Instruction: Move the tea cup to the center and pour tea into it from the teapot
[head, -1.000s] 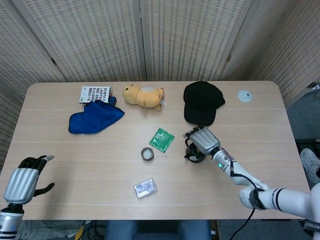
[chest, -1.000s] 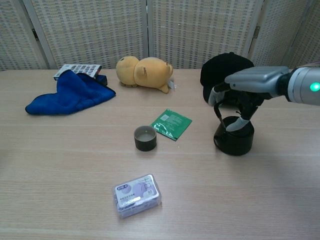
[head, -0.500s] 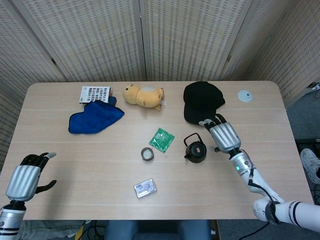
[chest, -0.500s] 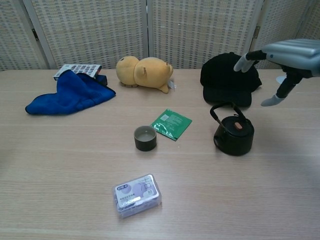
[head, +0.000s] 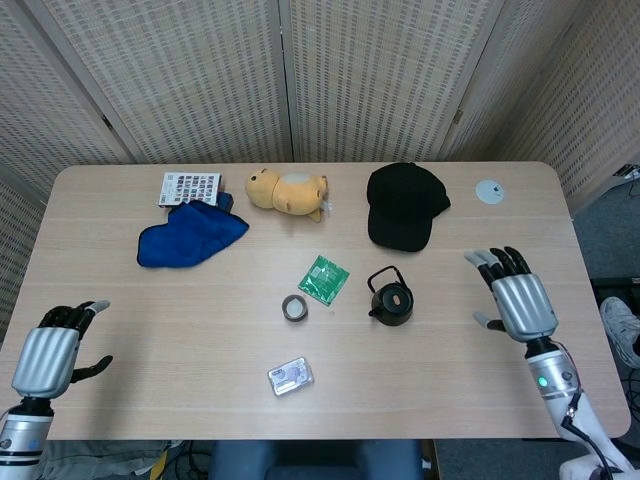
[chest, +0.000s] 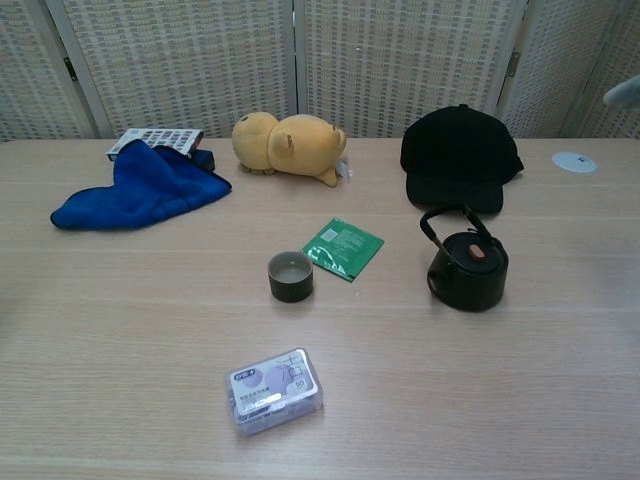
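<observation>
The small dark tea cup stands near the middle of the table. To its right sits the black teapot, upright, lid on, handle raised, with nothing touching it. My right hand hovers well to the right of the teapot near the table's right edge, open with fingers spread and empty; in the chest view only a fingertip shows at the right border. My left hand hangs at the front left corner, open and empty.
A green packet lies between cup and teapot. A black cap, a yellow plush toy, a blue cloth and a patterned card line the back. A small plastic box lies near the front; a white disc sits far right.
My right hand has let go of the teapot's handle and drawn back to the right, away from it. The teapot stays standing in place. The left hand barely moved.
</observation>
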